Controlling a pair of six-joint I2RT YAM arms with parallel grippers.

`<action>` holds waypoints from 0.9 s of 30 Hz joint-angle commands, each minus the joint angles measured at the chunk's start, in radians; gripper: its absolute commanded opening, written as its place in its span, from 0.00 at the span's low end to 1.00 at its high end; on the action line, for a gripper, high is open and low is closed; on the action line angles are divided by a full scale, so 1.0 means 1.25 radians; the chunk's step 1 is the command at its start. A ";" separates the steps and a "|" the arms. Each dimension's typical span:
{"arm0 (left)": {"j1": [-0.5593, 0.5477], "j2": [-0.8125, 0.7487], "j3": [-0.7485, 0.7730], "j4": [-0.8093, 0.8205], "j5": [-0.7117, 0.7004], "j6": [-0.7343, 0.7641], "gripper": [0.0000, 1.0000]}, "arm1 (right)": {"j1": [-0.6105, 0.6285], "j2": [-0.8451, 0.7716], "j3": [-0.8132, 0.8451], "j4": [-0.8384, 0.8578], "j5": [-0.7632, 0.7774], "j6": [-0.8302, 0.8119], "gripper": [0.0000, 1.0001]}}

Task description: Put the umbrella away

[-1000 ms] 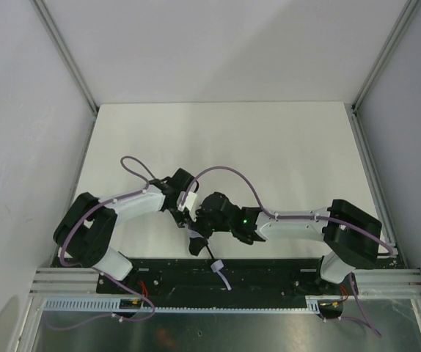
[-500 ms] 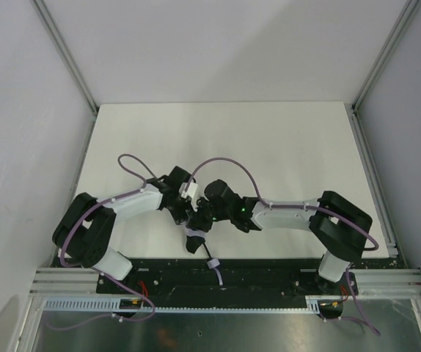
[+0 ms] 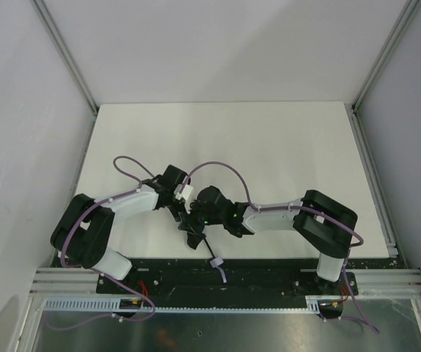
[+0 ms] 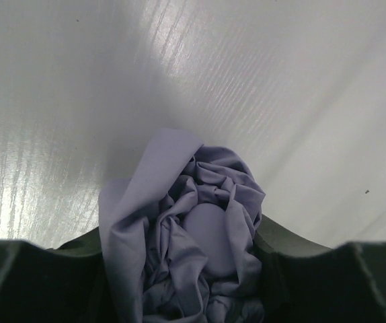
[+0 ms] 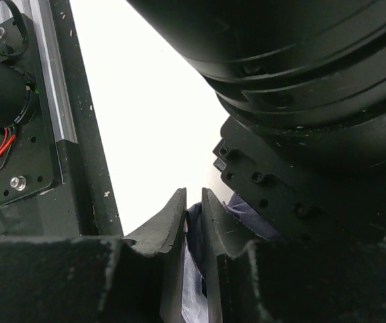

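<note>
The umbrella's lavender-grey canopy (image 4: 206,232) is bunched up between the fingers of my left gripper (image 4: 187,276), which is shut on it just above the white table. In the top view both grippers meet near the table's front middle. The left gripper (image 3: 187,218) comes from the left and the right gripper (image 3: 195,231) from the right. The black shaft (image 3: 209,251) runs toward me to the pale handle with its strap (image 3: 219,270), over the black base rail. My right gripper (image 5: 193,200) is nearly closed, with a fold of the lavender fabric (image 5: 194,272) loose between its fingers.
The white table (image 3: 269,147) stretches away behind the arms, with grey walls on three sides. The black base rail (image 3: 269,271) and an aluminium rail (image 5: 48,81) lie at the near edge. The left arm's black wrist body (image 5: 294,101) looms right beside the right gripper.
The right arm has swung left, bringing its gripper in against the left gripper. The left gripper and the umbrella have shifted slightly left and away from the rail.
</note>
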State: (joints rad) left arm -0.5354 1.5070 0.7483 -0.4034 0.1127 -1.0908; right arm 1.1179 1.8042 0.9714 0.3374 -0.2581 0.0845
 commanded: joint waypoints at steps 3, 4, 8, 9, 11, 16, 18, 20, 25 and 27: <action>-0.001 0.002 -0.004 0.062 -0.009 -0.019 0.00 | 0.031 0.050 -0.034 -0.133 -0.024 0.019 0.21; 0.004 0.001 -0.004 0.062 -0.007 -0.018 0.00 | 0.032 0.041 -0.043 -0.130 -0.035 0.026 0.22; 0.017 -0.002 0.001 0.061 -0.005 -0.014 0.00 | 0.039 0.007 -0.063 -0.132 -0.062 0.045 0.30; 0.019 -0.002 0.004 0.061 -0.004 -0.012 0.00 | 0.040 0.002 -0.065 -0.136 -0.070 0.049 0.31; 0.022 0.000 0.012 0.061 -0.003 -0.009 0.00 | 0.039 -0.006 -0.068 -0.141 -0.091 0.054 0.31; 0.030 -0.005 0.026 0.061 -0.004 0.001 0.00 | 0.034 -0.043 -0.075 -0.139 -0.122 0.082 0.29; 0.031 -0.013 0.034 0.062 -0.012 0.013 0.00 | 0.027 -0.081 -0.076 -0.136 -0.123 0.097 0.29; 0.031 -0.027 0.040 0.062 -0.026 0.026 0.00 | 0.018 -0.134 -0.076 -0.137 -0.123 0.114 0.30; 0.031 -0.091 0.084 0.062 -0.099 0.122 0.00 | -0.006 -0.337 -0.077 -0.181 -0.067 0.147 0.45; 0.030 -0.134 0.108 0.071 -0.147 0.181 0.00 | -0.027 -0.418 -0.077 -0.218 -0.023 0.157 0.49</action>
State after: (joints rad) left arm -0.5095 1.4742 0.7773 -0.3946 0.0895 -1.0195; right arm 1.1198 1.4906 0.8581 0.1032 -0.3676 0.2379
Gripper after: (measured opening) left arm 0.475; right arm 0.461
